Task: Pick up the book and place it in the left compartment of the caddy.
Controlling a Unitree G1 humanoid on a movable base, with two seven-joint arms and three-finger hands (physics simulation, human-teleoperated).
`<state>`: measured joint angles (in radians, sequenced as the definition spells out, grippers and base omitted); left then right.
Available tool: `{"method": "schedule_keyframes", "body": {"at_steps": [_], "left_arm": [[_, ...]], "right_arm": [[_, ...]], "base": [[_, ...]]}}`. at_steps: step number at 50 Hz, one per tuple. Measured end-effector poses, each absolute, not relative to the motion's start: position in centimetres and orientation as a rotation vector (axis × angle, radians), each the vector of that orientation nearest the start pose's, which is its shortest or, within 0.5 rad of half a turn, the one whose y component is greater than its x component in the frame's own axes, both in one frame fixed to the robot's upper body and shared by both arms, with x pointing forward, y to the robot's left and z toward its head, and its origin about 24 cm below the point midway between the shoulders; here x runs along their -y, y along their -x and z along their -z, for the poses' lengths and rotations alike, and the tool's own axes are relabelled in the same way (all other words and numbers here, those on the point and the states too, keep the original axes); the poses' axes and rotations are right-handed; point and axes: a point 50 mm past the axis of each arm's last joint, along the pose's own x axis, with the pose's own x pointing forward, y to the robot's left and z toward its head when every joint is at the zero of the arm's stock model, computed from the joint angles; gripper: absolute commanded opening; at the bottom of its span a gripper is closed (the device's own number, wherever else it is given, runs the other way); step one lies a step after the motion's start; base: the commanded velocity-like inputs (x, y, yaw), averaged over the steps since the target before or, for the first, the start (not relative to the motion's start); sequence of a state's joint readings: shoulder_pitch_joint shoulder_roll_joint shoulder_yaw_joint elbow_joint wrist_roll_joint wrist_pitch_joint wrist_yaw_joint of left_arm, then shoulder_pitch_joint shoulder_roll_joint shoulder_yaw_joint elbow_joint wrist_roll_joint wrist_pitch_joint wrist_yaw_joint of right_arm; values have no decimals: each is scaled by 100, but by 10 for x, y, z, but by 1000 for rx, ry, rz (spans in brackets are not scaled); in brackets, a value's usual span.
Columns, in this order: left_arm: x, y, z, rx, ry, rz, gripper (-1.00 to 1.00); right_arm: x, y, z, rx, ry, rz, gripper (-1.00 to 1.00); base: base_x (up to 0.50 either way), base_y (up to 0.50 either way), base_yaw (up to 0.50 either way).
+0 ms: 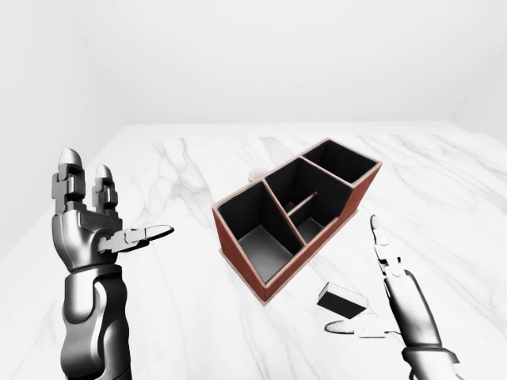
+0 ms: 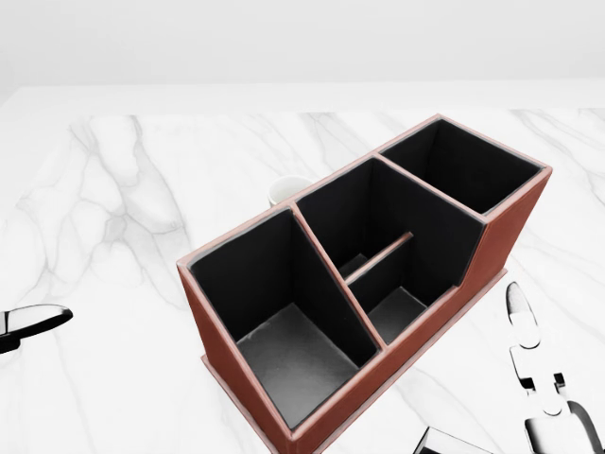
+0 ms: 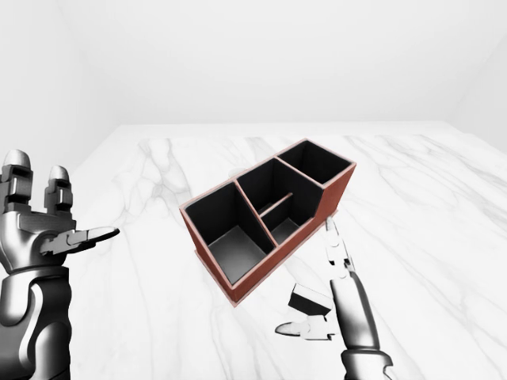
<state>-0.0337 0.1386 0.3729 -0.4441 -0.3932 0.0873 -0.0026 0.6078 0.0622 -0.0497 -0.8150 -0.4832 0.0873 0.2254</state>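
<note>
A red-brown caddy (image 1: 241, 267) with black compartments lies slantwise on the white marble table. Its left compartment (image 1: 258, 234) is the large one nearest me and holds nothing. The book (image 1: 342, 299), small and dark, lies on the table just right of and below the caddy's near corner. My right hand (image 1: 360, 285) hovers open beside the book, fingers (image 2: 526, 326) stretched up along the caddy's long side and thumb under the book's lower edge, apart from it. At the far left, my left hand (image 1: 116, 207) is raised and open, holding nothing.
A small white cup (image 2: 286, 190) stands on the table behind the caddy's long wall, partly hidden by it. The marble table (image 1: 444, 198) stretches wide on both sides of the caddy. A plain white wall closes the top of the views.
</note>
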Motion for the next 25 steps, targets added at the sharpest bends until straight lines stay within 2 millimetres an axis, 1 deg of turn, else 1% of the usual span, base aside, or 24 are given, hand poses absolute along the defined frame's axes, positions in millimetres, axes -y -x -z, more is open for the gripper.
{"method": "schedule_keyframes", "body": {"at_steps": [25], "left_arm": [[-243,-226,-158,475,180,-222,100]], "right_arm": [[184,-137,-91,-58,616,118,100]], "base": [[0,0,0]]}}
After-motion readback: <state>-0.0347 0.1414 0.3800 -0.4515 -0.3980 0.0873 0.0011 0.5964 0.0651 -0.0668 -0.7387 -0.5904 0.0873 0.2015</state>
